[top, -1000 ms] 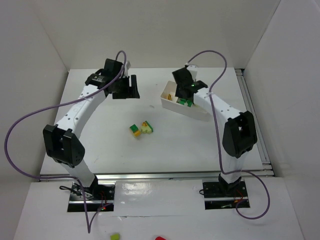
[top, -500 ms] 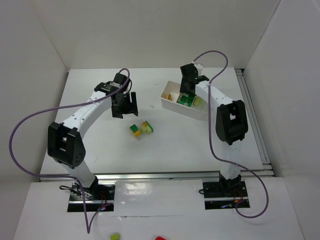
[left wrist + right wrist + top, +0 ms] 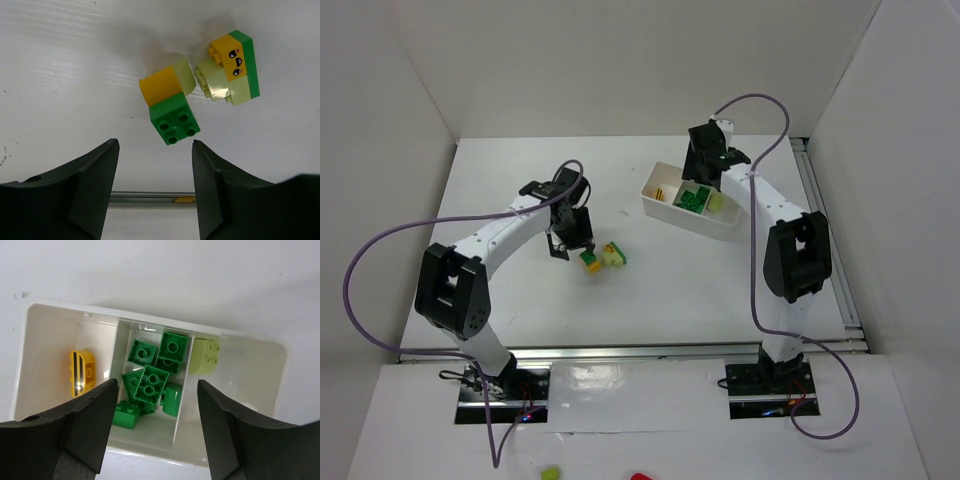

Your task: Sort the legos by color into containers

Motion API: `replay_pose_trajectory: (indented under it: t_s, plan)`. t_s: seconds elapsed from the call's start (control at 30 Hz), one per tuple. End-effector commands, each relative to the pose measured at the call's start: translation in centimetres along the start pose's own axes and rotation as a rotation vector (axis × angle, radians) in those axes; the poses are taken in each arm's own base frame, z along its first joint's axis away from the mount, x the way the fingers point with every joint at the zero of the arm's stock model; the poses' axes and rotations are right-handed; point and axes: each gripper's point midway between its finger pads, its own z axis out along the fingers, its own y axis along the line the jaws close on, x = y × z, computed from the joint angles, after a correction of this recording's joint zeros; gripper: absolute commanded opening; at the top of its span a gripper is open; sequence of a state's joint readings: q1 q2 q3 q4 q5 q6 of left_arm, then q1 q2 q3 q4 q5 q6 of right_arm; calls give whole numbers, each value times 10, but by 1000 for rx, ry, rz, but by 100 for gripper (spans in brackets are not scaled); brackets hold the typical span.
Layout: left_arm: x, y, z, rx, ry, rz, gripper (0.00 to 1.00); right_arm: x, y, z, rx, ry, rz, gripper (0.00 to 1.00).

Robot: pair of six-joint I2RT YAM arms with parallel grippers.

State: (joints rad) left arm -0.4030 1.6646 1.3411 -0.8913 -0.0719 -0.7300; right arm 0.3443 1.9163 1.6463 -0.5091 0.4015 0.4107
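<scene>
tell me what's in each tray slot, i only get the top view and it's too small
observer: The tray has one orange brick with black stripes in its left slot.
operator: middle one
observer: Only green bricks, heaped together.
operator: and the right
observer: One pale brick, close beside the divider.
</scene>
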Motion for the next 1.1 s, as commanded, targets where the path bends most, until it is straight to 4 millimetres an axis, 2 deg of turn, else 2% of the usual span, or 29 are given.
replay_pose_trajectory:
  t_s: [0.0,0.03,0.07,0.17,0.27,0.33,0.43,0.6,0.67,0.73,0.8,0.87,1.07]
  plan:
    - [-4,-12,-13,47,-47,-80,70,-9,2,-17,-44,-37,29,71]
    - [-6,-14,-13,54,-55,-80,76,-12,1,-21,-50,-50,35,71]
    - [-5,-14,-9,48,-47,-100,88,-11,3,-21,-61,-45,35,71]
    - [-10,-21,-9,69,-55,-129,89,-10,2,-23,-61,-44,34,71]
    - [-14,-29,-12,89,-71,-143,87,-8,2,-25,-68,-38,33,71]
    - [-15,-36,-3,84,-60,-146,84,-7,0,-28,-69,-40,24,71]
    - [-7,-27,10,1,-26,-194,84,-3,0,-27,-73,-28,21,71]
    - [-3,-29,13,-23,-25,-225,78,0,-2,-30,-81,-24,2,71]
    - [0,-24,15,-45,-19,-223,77,-2,-6,-29,-74,-25,7,71]
    - [0,-23,18,-58,-20,-233,74,-2,-9,-30,-75,-22,13,71]
    - [-1,-21,19,-64,-27,-233,62,-1,-11,-31,-75,-22,13,71]
    - [0,-21,22,-71,-21,-232,55,-1,-11,-32,-75,-22,13,71]
    - [3,-23,29,-74,8,-210,53,4,-13,-32,-72,-14,10,71]
